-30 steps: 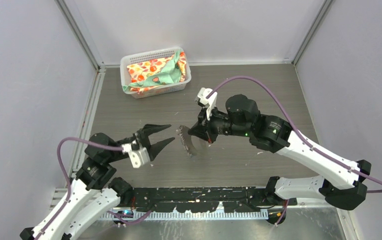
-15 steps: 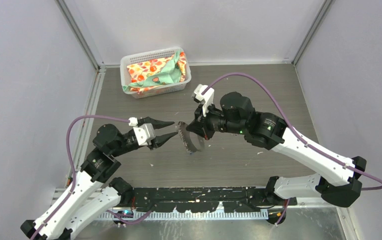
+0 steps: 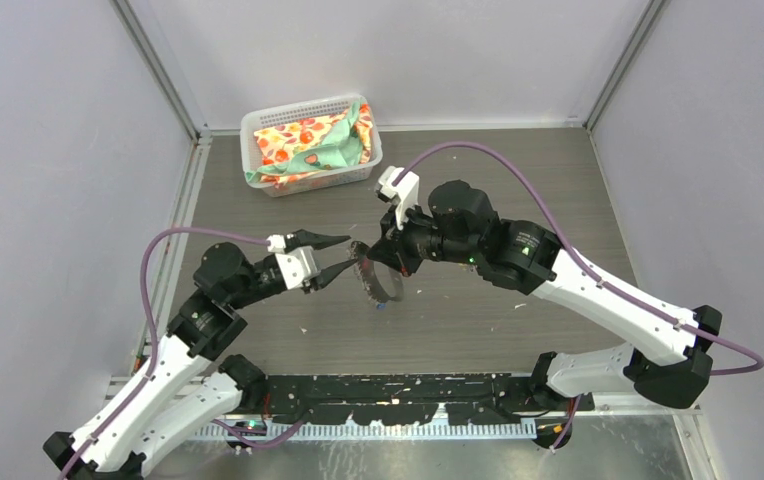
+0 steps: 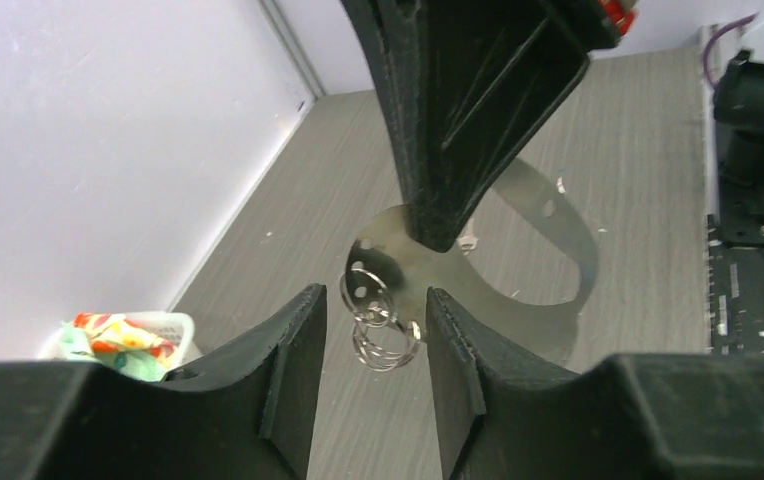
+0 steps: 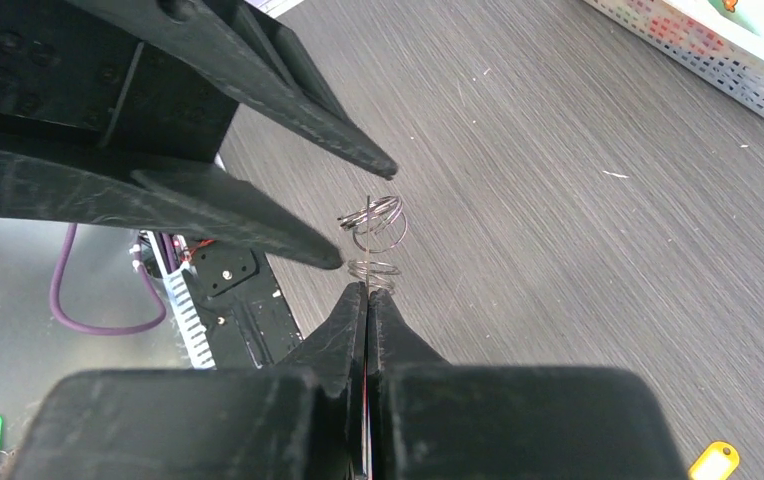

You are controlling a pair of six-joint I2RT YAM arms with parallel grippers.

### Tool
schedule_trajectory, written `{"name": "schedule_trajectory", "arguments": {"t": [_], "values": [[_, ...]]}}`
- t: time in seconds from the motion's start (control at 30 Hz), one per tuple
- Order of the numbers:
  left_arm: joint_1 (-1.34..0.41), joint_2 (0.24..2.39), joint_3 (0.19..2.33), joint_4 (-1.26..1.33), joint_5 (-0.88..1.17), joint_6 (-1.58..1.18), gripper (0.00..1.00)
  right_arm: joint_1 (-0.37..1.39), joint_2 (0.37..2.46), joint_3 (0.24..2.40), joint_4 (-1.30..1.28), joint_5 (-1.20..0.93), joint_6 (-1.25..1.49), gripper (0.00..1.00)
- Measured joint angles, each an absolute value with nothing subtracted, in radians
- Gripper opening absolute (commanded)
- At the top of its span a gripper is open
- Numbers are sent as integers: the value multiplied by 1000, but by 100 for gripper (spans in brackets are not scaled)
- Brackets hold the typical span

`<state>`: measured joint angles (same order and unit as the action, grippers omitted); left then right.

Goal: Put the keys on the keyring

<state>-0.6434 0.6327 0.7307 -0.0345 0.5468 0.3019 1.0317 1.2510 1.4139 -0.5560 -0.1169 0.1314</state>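
Since a second ago: left jaws swung in from near left and now flank keyring's left end; right jaws edged left and far.

Top view: keyring (image 3: 387,287) held off worktop (image 3: 518,200) mid-scene. Right jaws clamped on its far end, left jaws parted narrowly about its tip.

Left wrist: wire rings (image 4: 378,322) dangle between left fingers (image 4: 293,370) (no contact visible).

Right wrist: right jaws closed on band's thin edge. Yellow key (image 5: 710,462) lies on worktop, apart from keyring.

Judgement: band light, thin, springy, slick. Pinch flat faces, not rings.
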Motion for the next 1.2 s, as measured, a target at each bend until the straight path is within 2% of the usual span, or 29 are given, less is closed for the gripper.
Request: {"name": "schedule_trajectory", "arguments": {"t": [0.17, 0.67, 1.0, 1.2], "values": [[-644, 653, 731, -35, 511, 348, 31, 1032, 1251, 1415, -556, -113, 131, 1], [-646, 621, 731, -43, 487, 409, 17, 1030, 1251, 1415, -554, -116, 136, 1], [-646, 620, 731, -58, 501, 423, 20, 1030, 1251, 1415, -553, -124, 139, 1], [-646, 627, 731, -63, 502, 419, 10, 1030, 1251, 1415, -554, -128, 139, 1]]}}
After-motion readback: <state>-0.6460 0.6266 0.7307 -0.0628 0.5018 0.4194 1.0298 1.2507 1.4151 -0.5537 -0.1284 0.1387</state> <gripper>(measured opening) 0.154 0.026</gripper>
